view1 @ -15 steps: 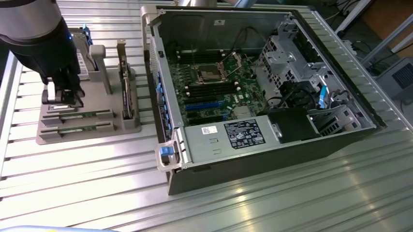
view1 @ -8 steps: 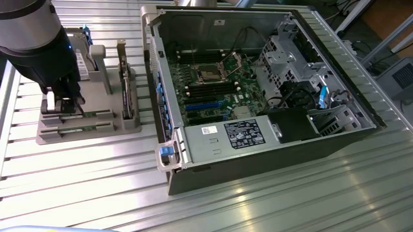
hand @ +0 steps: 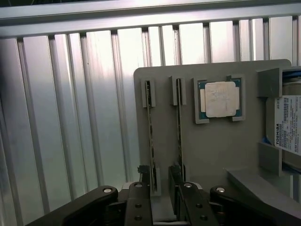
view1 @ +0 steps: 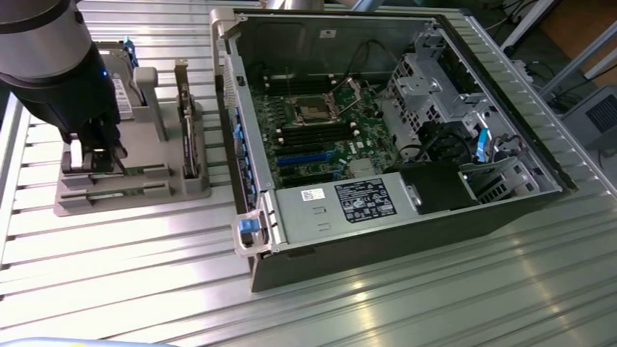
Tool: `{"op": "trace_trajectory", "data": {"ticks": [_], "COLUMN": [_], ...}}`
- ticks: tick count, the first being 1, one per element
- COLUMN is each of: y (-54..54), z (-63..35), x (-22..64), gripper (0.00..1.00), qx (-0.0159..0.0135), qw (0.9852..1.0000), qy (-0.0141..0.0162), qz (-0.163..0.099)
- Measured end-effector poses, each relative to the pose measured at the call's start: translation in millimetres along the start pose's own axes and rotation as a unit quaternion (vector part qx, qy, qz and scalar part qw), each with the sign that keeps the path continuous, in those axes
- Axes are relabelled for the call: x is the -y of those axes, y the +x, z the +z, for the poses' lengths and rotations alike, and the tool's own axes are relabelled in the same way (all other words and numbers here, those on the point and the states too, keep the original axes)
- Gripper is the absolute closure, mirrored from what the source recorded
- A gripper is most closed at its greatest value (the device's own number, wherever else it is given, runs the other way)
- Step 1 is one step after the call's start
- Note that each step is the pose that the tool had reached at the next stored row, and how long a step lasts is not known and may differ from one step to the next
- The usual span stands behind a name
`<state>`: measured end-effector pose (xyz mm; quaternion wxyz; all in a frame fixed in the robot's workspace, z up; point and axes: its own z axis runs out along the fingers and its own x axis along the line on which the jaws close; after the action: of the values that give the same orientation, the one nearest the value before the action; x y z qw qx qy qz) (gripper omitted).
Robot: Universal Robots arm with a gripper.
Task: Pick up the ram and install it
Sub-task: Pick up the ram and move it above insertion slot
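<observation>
Wrist view: claw [hand: 160, 173] part open and empty, low over one end of the gray holder [hand: 221, 150], where the ram [hand: 150, 136] stands on edge beside its twin [hand: 178, 132]. It looks light, stiff and probably fragile, so pinch the board's flat faces.

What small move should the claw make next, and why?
Probably ease down until it straddles one ram, I'd judge. The claw is open, holds nothing, and sits at the ends of that ram and its twin, both standing on edge in the grey holder.
</observation>
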<state>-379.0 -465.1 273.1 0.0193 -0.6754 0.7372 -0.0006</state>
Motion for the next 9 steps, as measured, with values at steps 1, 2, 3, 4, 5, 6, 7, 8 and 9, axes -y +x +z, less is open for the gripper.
{"op": "trace_trajectory", "data": {"ticks": [1,2,3,4,5,6,7,8,9], "y": [0.1,0.4,0.6,0.7,0.8,1.0,1.1,1.2,1.3], "z": [0.3,0.9,1.4,1.7,1.9,2.2,2.5,2.8,3.0], "x": [0.0,0.0,0.0,0.0,0.0,0.0,0.0,0.0,0.0], "gripper": [0.7,0.7,0.7,0.7,0.7,0.7,0.7,0.7,0.7], "qx": [0.0,0.0,0.0,0.0,0.0,0.0,0.0,0.0,0.0], "qw": [1.0,1.0,1.0,1.0,1.0,1.0,1.0,1.0,1.0], "qy": [0.0,0.0,0.0,0.0,0.0,0.0,0.0,0.0,0.0], "qz": [0.0,0.0,0.0,0.0,0.0,0.0,0.0,0.0,0.0]}}
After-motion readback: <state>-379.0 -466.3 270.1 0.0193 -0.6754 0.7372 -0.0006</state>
